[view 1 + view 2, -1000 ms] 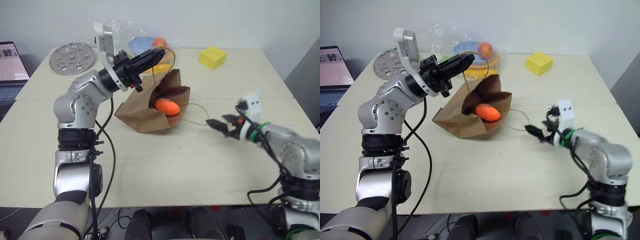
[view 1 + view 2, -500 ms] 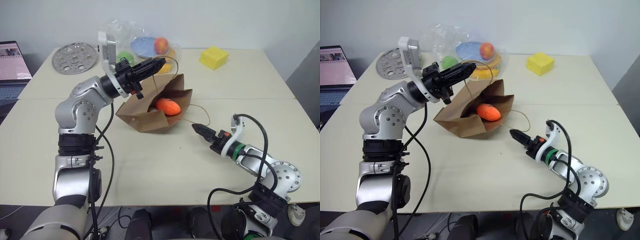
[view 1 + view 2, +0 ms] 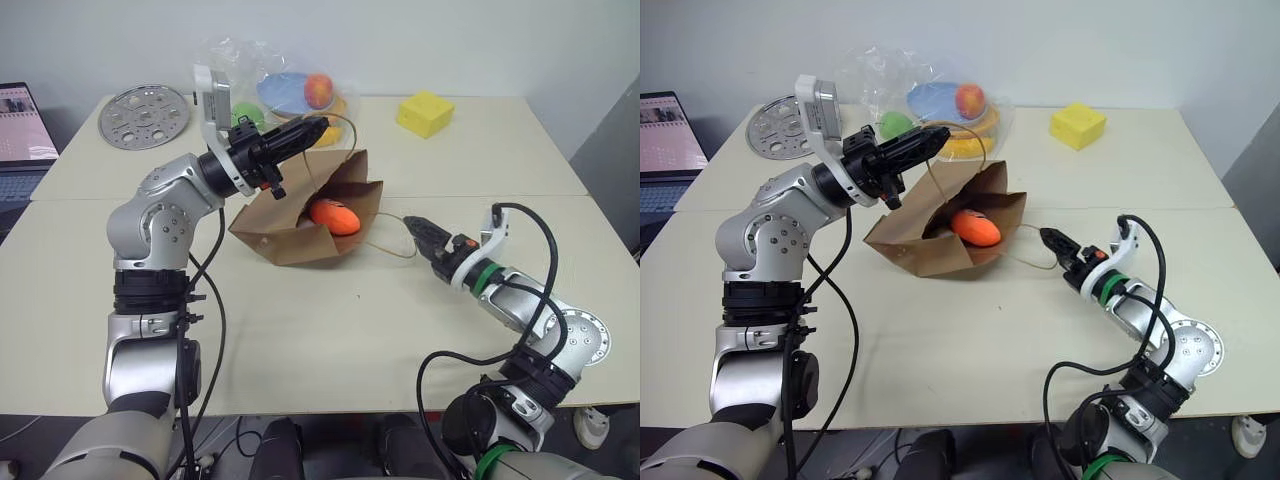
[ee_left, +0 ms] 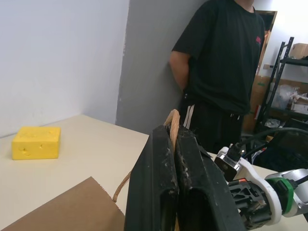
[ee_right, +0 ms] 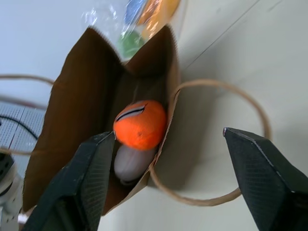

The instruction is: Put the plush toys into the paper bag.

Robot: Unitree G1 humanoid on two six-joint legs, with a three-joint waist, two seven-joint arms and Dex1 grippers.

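My left gripper (image 3: 318, 127) was clamped shut on twisted handle (image 4: 172, 126), holding paper bag (image 3: 300, 232) mouth up. My right gripper (image 3: 415, 228) – fingers wide apart, empty – pointed at second handle loop (image 5: 214, 144). Carrot (image 5: 140, 124) and white egg toy (image 5: 130, 162) lay inside bag. Likely light, soft; paper thin, tearable – handles look safest hold.

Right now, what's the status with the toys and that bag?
Left gripper shut on paper bag's upper handle. Right gripper open, empty, by the lower handle. Carrot toy and white toy inside paper bag. Nothing in the way.
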